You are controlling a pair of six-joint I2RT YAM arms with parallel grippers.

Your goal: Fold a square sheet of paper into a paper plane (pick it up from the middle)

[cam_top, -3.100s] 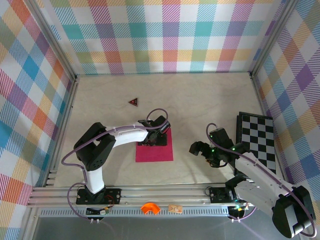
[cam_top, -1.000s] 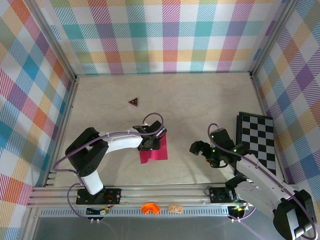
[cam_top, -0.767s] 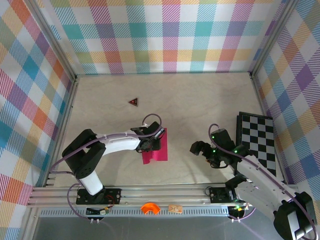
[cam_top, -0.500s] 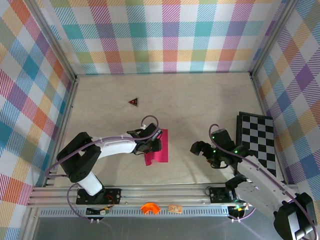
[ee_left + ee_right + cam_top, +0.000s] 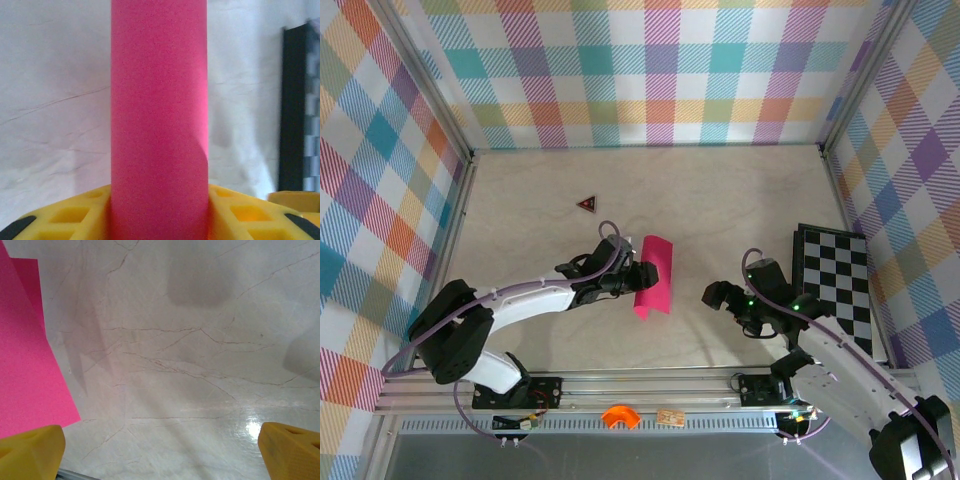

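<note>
Grip on the sheet came from the left fingers, which were closed on it from both sides. In the left wrist view the pink paper rose as one broad upright band out of the gap between the two yellow fingers, filling that gap, with a second layer's edge curling in at the band's right side. From above, the left arm reached across toward the right, and the sheet sat at its tip near the middle of the table, bowed into a narrow arch with one end pointing to the far wall and the other toward the arm bases. Whether any part of the paper touched the table I could not tell. The right fingers stood wide apart with only bare table between them; the sheet's near edge lay off to their left, just beyond the left fingertip and not between the two. From above, the right fingers hung well apart from the sheet, to its right. The checkerboard lay flat by the right wall, and the small red triangle lay farther back, left of the sheet.
</note>
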